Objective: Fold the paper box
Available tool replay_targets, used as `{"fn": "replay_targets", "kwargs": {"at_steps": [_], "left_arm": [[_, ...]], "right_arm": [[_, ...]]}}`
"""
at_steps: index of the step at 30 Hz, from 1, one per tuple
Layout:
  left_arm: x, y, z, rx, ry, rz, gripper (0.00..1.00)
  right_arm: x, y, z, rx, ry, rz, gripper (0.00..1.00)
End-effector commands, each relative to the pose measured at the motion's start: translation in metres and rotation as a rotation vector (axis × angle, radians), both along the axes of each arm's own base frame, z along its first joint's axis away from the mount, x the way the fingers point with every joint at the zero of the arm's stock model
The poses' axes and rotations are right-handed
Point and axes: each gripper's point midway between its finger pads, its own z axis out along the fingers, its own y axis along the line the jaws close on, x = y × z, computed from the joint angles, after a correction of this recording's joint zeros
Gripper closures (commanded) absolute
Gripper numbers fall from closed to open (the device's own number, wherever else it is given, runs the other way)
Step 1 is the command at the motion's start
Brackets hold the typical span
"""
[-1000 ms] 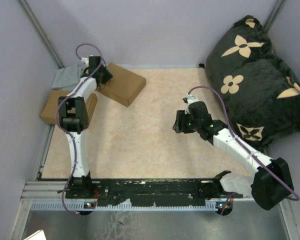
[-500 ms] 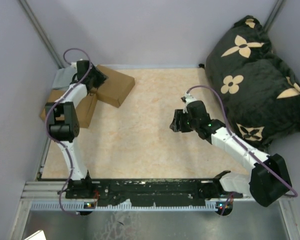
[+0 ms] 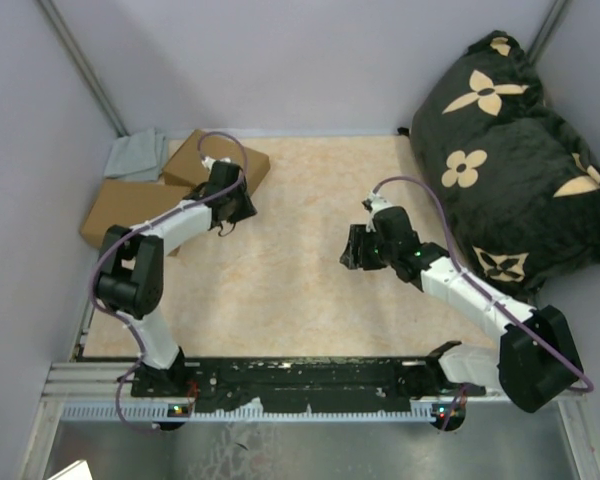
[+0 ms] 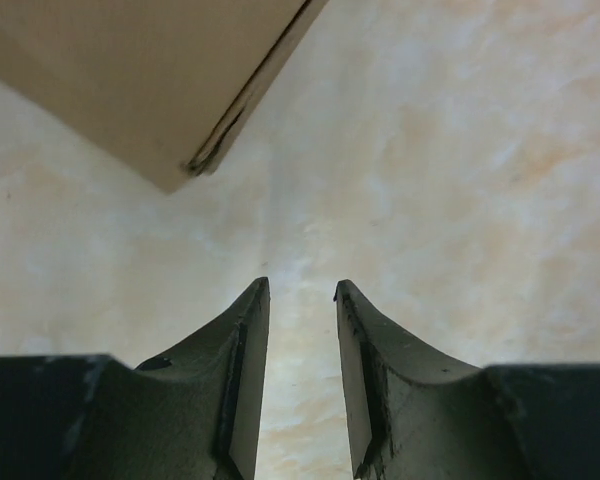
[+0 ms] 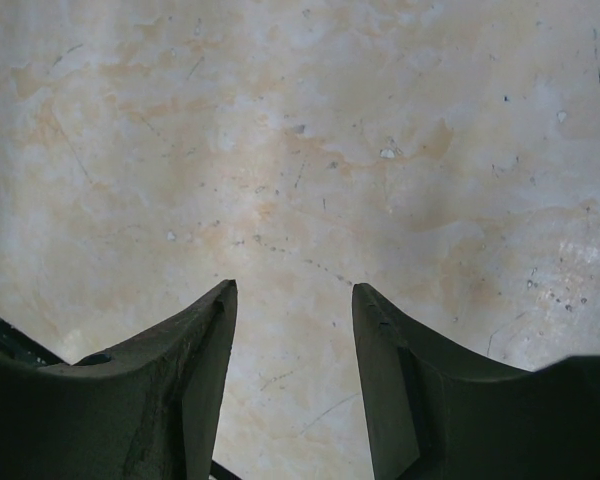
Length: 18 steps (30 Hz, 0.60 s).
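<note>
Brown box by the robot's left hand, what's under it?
The paper box rests on the beige table. Its left corner seems to overlap the other brown box. Anything else beneath it is covered and cannot be seen.

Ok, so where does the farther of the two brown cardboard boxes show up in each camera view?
Top external: the farther box lies at the table's far left, beside the grey cloth.
Left wrist: one corner of the farther box fills the upper left.
Right wrist: not in it.
Shared landmark: the marbled beige tabletop, visible in all three views.
</note>
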Motion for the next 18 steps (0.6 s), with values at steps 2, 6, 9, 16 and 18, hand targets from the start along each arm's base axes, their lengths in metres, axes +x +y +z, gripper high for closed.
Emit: {"fn": "replay_targets", "kwargs": {"at_steps": [2, 6, 9, 16, 18], "left_arm": [[-0.012, 0.016, -0.041, 0.113, 0.112, -0.001, 0.61], [0.0, 0.02, -0.048, 0.155, 0.124, 0.015, 0.61], [0.021, 0.022, -0.051, 0.188, 0.114, 0.051, 0.6], [0.078, 0.021, -0.044, 0.229, 0.029, 0.122, 0.58], [0.095, 0.026, -0.037, 0.243, -0.02, 0.153, 0.57]], "right_arm": [[0.003, 0.005, 0.015, 0.048, -0.056, -0.005, 0.49], [0.002, 0.004, 0.013, 0.048, -0.053, -0.008, 0.49], [0.001, 0.003, 0.011, 0.046, -0.05, -0.012, 0.49], [-0.003, 0.0, 0.004, 0.041, -0.039, -0.012, 0.49], [-0.004, 0.0, 0.002, 0.037, -0.036, -0.012, 0.49]]}}
